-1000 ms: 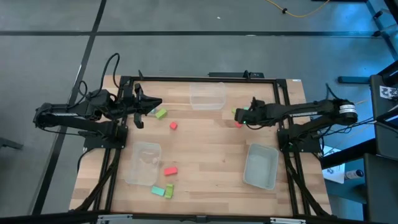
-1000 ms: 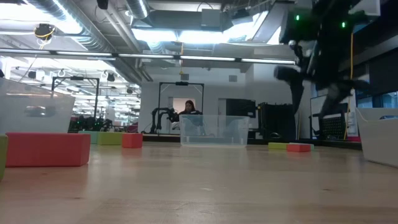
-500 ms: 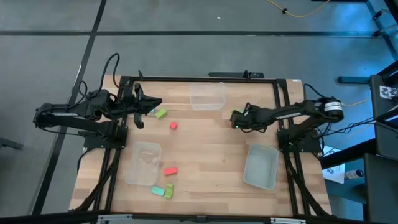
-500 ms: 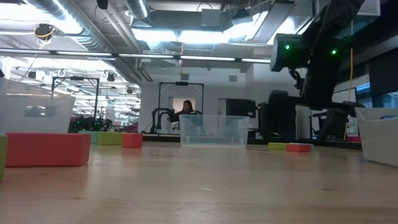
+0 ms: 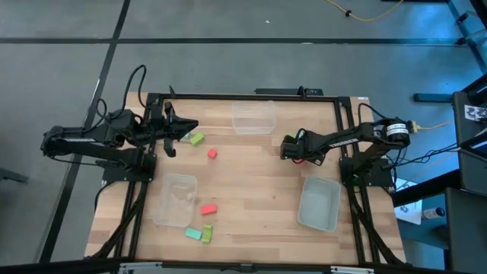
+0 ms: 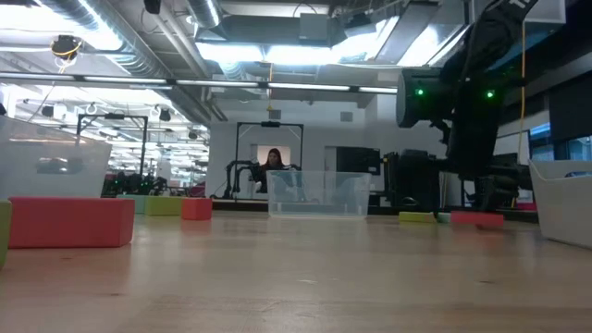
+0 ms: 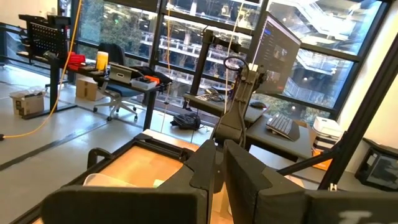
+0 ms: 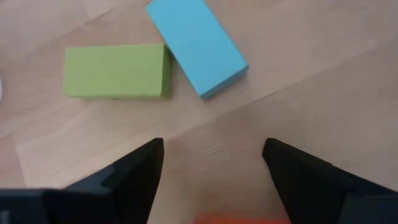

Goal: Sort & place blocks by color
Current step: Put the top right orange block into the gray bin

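Two flat rectangular blocks, a matte lime-green block (image 8: 117,71) and a smooth teal block (image 8: 196,45), lie touching at one corner on the pale wood-grain surface (image 8: 323,81), just ahead of the right gripper (image 8: 213,163), whose dark fingers (image 8: 134,171) stand wide apart and bare. A red-orange block (image 8: 242,219) shows as a sliver between the fingers. The left gripper (image 5: 190,127) hangs beside another lime block (image 5: 197,138), its fingers (image 7: 205,171) pressed together, holding nothing.

Apart from white lettering on the right arm, no readable text, label, brand or number anywhere — table, bins, blocks, room — none legible
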You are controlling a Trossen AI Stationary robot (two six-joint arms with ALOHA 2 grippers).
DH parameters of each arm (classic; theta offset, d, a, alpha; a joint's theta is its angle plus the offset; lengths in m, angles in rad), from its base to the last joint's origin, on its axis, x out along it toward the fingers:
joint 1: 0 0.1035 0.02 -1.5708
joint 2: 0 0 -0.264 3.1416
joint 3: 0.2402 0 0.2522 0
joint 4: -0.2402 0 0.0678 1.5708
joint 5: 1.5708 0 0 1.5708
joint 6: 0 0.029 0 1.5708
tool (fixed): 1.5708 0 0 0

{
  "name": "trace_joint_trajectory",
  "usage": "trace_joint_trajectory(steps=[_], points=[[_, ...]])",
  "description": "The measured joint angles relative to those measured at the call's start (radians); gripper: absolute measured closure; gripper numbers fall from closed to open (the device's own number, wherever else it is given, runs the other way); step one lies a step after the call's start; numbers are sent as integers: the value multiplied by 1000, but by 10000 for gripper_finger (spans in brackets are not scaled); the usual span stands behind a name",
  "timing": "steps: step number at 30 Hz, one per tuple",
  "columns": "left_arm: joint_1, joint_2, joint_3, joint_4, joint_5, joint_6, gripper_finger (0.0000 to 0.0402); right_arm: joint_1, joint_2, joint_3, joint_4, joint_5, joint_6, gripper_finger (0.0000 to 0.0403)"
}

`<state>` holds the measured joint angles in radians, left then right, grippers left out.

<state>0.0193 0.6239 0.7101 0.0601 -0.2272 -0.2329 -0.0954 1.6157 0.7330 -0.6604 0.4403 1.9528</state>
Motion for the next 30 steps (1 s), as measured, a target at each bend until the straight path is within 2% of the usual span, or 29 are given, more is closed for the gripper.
trace_joint_trajectory(steps=[8,21,25,28,30], points=[[0,0,0,0,0,0,374,1,1,-1,1,-4,-9,115],[0,0,0,0,0,0,374,2,-29,-6,-12,-34,-158,115],[0,0,0,0,0,-1,374,2,-90,-7,-35,-45,-369,115],[0,0,0,0,0,-2,374,1,-166,-6,-62,-69,-641,115],[0,0,0,0,0,-3,374,-1,-218,-6,-63,-138,-848,115]])
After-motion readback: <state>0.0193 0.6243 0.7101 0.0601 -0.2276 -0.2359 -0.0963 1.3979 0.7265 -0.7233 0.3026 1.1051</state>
